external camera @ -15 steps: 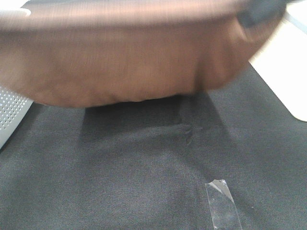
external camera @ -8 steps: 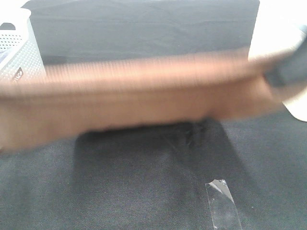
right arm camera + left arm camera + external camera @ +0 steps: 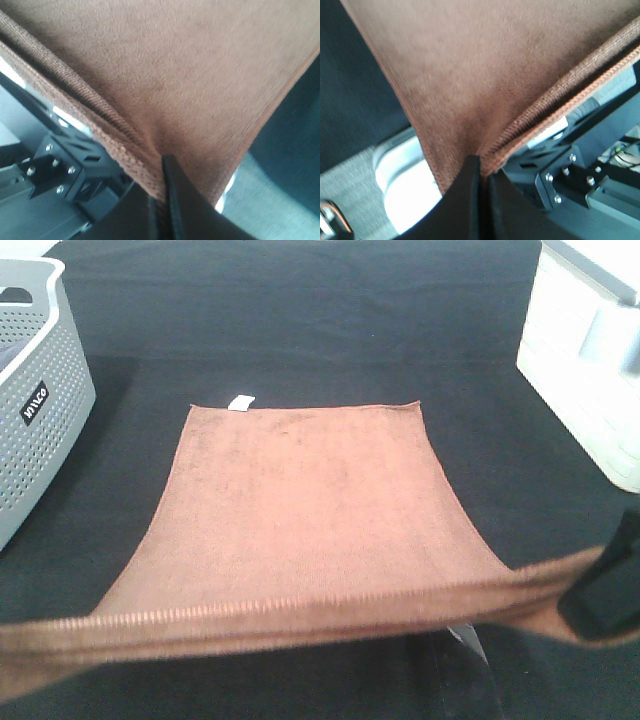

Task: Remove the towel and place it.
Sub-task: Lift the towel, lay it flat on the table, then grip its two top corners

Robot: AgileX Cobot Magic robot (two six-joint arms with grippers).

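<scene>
**Towel half laid, near hem in the air: lower it evenly**

Where it is: the towel (image 3: 310, 500) lies mid tabletop (image 3: 300, 320), between the grey basket (image 3: 40, 410) on the left and the white bin (image 3: 585, 370) on the right, well apart from both. The far edge is flat on the cloth, with the white tag (image 3: 240, 402) at the far-left corner. The near hem (image 3: 300, 620) is raised and stretched taut.

Grippers: the left gripper (image 3: 481, 167) is pressed together, pinching the near-left corner. The right gripper (image 3: 161, 170) is likewise clamped on the near-right corner. The left one is out of the high view.

Step, as I judge it: setting down the near half so the towel ends flat.

How to do it well:
- Drop both corners together and level, or one side lands first and skews the rectangle.
- Hold slight tension along the hem while descending so no fold forms in the middle.
- Don't pull hard toward the near side, since the far edge could drag off its line.
- Let go only once the hem touches the tabletop, both sides at once.
- Lift straight up afterwards so terry doesn't snag on the fingertips.
</scene>
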